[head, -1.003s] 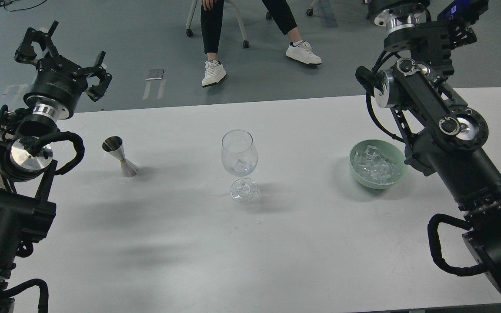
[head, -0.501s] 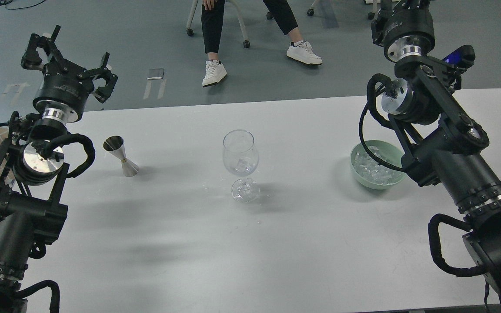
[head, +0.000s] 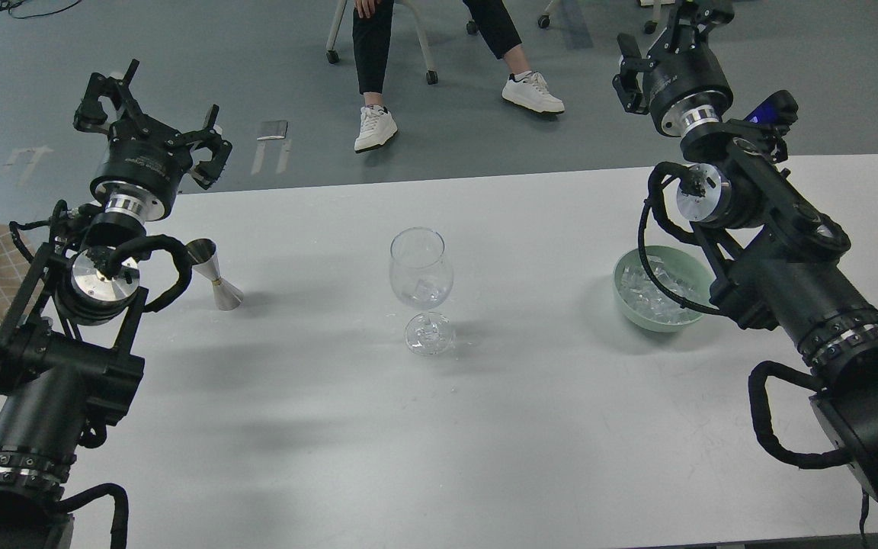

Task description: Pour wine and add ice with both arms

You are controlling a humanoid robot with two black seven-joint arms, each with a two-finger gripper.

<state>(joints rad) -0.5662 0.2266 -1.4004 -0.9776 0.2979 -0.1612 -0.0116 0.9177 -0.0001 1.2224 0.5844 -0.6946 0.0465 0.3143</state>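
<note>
Both arms were up and clear of the table, neither holding anything. L gripper hung high over the far-left table edge w/ fingers spread wide, empty. The jigger stood upright just below it and a bit toward the centre, on the table near that arm's wrist, untouched. R gripper was raised beyond the far table edge; its top reached the edge of the frame, but the fingers were visibly spread wide apart.

The green bowl sat below and nearer than the R gripper, partly hidden by the R forearm, w/ the ice heaped inside. The wine glass stood upright roughly midway btwn the two grippers, well apart from both. At least one cube seemed to sit in its bowl; any wine was too clear to make out.

Judgement: looked like the L arm was on the move, heading in toward the centre, w/ ice likely added already, or the whole job near done. If more was needed, the L gripper would've had to drop and close round the jigger's waist, then tip it over the glass rim w/o knocking the stem.
</note>
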